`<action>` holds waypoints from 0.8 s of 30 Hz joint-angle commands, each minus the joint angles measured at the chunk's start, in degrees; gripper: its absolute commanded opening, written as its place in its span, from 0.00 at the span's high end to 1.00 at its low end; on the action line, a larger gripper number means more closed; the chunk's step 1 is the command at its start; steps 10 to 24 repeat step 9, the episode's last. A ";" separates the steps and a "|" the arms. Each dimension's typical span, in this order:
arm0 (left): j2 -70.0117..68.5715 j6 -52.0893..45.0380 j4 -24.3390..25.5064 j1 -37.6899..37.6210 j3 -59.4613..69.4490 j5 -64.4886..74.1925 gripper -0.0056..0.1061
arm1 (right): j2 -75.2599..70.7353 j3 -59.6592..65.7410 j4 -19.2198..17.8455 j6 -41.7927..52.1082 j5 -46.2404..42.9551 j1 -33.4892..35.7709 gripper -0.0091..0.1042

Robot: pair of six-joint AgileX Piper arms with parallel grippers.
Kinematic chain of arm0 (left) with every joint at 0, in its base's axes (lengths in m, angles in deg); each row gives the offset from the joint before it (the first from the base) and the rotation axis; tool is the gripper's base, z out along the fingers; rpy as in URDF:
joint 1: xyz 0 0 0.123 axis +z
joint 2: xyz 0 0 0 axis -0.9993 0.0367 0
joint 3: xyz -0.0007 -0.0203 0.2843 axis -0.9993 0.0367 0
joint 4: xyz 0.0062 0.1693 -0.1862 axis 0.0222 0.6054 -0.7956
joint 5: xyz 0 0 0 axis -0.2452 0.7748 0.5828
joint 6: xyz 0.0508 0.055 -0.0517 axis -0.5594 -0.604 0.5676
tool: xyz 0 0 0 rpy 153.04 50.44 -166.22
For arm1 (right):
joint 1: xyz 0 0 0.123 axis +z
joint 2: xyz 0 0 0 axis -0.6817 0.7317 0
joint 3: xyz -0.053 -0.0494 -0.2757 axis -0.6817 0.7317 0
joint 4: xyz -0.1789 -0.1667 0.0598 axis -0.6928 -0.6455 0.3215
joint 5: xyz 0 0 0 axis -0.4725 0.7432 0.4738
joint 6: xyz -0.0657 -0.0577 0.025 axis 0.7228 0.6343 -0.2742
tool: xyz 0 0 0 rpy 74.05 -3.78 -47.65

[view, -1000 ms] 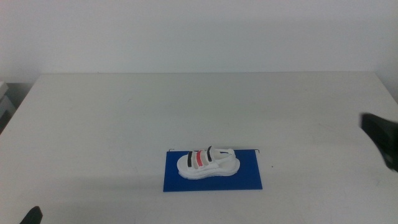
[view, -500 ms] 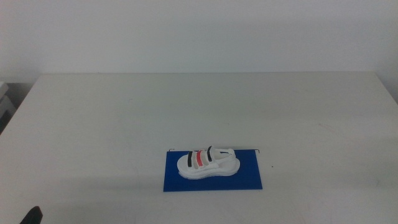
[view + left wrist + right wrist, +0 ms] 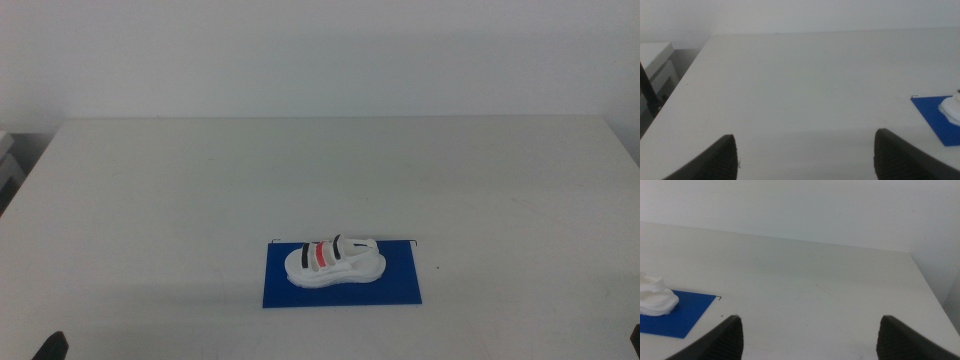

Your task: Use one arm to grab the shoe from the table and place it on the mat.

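Both pincers are released and hold nothing; the shoe [image 3: 334,262] already sits on the mat [image 3: 405,285].

From the shoe outward: it rests on its chunky sole, a little left of the middle of the blue mat, at the near centre of the table [image 3: 200,190]. It looks light and fairly stiff, with softer straps, so I judge the best hold is across the sole sides, at the middle near the red strap. The left gripper [image 3: 805,155] waits at the near left, the right gripper [image 3: 810,335] at the near right, both well apart from the shoe.
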 commanded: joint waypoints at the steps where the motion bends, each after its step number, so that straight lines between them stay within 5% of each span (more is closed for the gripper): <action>1: -0.77 0.28 -0.43 -0.27 0.40 -4.61 0.11 | -1.87 0.52 0.09 0.44 -3.85 -0.47 0.20; 24: -0.77 0.28 -0.43 -0.27 0.40 -4.61 0.11 | -1.87 0.45 0.15 0.44 -2.72 -0.47 0.20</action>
